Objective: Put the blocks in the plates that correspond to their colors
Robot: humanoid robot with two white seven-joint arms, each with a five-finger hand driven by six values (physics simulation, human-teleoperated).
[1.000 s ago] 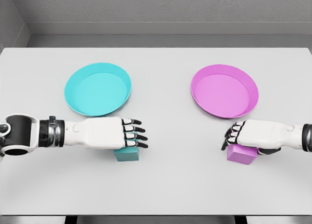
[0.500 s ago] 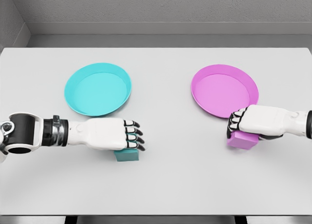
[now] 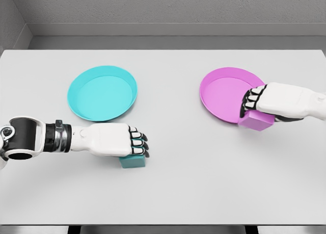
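A teal block (image 3: 133, 161) rests on the table, mostly hidden under my left hand (image 3: 136, 144), whose fingers are curled over its top. The teal plate (image 3: 102, 93) lies behind that hand, apart from it. My right hand (image 3: 248, 104) is shut on the magenta block (image 3: 253, 121) and carries it lifted over the near right rim of the magenta plate (image 3: 226, 95). The block's lower part shows below the palm.
The white table (image 3: 183, 183) runs to a front edge near the bottom of the view. A grey wall stands behind the table's far edge. Both plates sit in the table's far half, left and right.
My right hand has lifted the magenta block and moved it up and back to the magenta plate's rim. The left hand's fingers have curled tighter over the teal block.
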